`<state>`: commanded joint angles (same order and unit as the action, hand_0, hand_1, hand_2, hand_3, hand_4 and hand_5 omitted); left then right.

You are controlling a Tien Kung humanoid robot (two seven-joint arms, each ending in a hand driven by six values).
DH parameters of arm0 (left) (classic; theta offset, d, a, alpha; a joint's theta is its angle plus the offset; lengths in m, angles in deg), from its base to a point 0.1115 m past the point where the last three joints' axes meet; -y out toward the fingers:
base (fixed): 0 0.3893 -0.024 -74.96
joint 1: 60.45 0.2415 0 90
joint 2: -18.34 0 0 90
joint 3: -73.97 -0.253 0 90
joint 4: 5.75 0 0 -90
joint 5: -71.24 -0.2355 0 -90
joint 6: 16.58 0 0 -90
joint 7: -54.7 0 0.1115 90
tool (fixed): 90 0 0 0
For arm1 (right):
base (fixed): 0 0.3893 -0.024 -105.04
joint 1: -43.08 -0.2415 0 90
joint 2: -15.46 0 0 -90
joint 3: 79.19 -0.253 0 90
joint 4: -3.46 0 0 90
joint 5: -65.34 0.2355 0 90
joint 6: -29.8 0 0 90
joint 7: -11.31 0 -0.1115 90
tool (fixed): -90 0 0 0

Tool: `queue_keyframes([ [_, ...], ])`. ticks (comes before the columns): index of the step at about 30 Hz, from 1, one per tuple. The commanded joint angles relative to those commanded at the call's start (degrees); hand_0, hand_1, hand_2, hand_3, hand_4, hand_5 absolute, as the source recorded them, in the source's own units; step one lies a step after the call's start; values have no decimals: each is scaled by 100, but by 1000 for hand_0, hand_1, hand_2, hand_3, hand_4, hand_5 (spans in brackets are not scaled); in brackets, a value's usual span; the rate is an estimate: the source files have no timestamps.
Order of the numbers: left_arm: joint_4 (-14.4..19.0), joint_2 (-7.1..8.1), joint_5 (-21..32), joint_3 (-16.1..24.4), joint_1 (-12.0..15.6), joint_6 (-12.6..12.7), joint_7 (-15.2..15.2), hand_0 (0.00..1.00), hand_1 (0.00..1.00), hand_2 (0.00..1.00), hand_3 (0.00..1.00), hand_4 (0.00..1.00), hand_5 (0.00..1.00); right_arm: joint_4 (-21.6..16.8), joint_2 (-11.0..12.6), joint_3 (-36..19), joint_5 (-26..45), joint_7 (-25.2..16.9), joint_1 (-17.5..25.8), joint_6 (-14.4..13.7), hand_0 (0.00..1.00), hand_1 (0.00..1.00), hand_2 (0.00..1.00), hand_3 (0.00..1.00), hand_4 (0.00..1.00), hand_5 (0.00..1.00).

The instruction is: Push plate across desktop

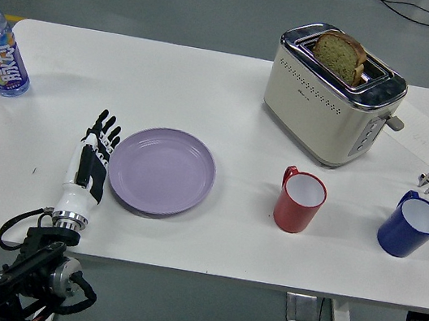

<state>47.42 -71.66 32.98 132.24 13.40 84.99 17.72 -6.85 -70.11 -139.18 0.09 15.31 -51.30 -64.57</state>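
Sitting left of centre on the white surface [209, 242], the purple plate [162, 171] has the left hand [90, 164] flat against its left rim, fingers [107, 129] straight, holding nothing; the red mug [299, 199] lies well ahead, so pushing looks unfinished.

Plate [162, 171]: plain lilac
Left hand [89, 168]: black and white
Mugs: one red [298, 202] — one dark blue [409, 225]
Toaster [331, 96]: cream, chrome top
Table [170, 79]: white
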Motion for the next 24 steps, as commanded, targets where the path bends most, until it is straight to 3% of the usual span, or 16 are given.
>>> queue_keyframes([
  [24,-12,0,195,-486,-126,-22,0,949,954,983,991,481,998,0,5,5,-5,-12,-9,4,602,545,649,616,146,351],
])
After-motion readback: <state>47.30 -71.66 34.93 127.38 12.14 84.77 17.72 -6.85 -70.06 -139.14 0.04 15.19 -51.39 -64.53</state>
